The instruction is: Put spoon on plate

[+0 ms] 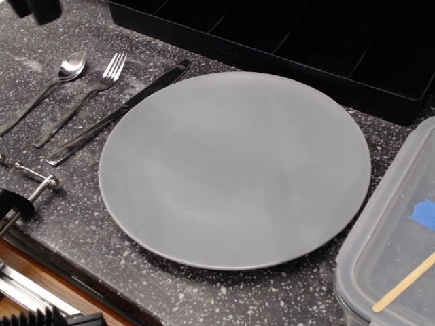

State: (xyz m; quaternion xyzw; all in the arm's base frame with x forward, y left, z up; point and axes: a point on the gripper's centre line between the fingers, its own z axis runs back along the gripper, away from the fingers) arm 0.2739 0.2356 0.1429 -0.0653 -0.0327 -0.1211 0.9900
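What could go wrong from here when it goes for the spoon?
The spoon lies close beside the fork, so the claw, only partly in view at the top left corner, might catch or drag the fork too. The knife lies between them and the plate; a low carry could knock it.

we see a matte grey plate [234, 170], shiny silver spoon [47, 88], fork [85, 98] & knife [115, 112], on black worktop [61, 41] w/ white speckles.
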